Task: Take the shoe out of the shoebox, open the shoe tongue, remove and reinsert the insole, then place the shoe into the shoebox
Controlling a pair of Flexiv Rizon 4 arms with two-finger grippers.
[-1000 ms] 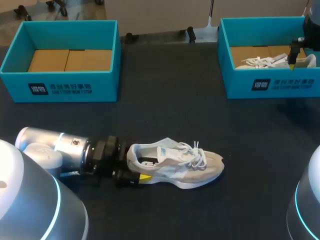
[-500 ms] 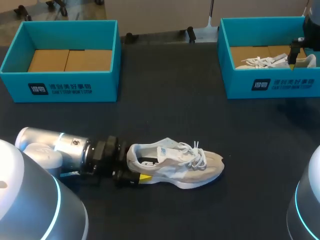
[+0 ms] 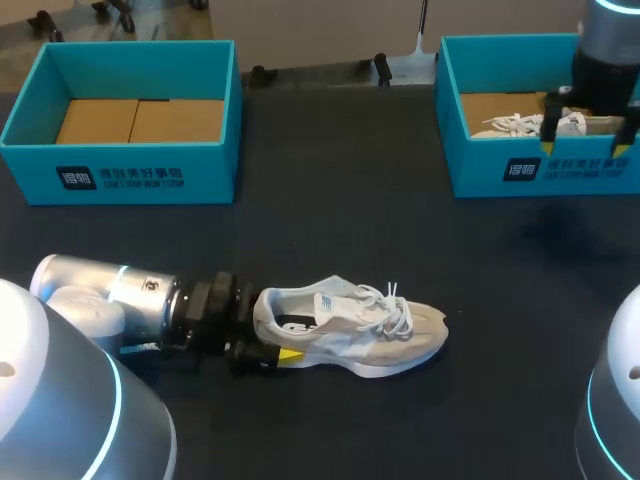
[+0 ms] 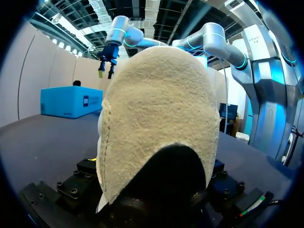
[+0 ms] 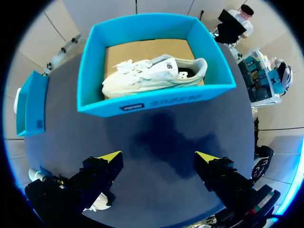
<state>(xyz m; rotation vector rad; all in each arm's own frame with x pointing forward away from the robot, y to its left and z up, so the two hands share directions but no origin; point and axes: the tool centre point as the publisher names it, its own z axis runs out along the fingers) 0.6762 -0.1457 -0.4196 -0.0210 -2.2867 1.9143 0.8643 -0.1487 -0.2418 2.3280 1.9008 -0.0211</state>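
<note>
Near the right shoebox [image 3: 480,172], my right hand [image 3: 586,148] is hovering spread, my left hand [image 3: 268,332] pinching the shoe [image 3: 350,330] by its heel.

My left arm [image 3: 120,300] is lying low along the desk [image 3: 330,220], its pincer [image 3: 270,345] pointing sideways toward the middle. Its fingers are wide apart at the shoe's heel. My right arm [image 3: 605,50] is hanging upright at the far right, with its pincer [image 3: 586,148] pointing straight down and its yellow-tipped fingers [image 5: 110,156] standing wide apart.

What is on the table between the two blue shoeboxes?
Nothing: in the head view only bare dark table separates the left shoebox from the right shoebox. The loose shoe lies nearer the robot.
</note>
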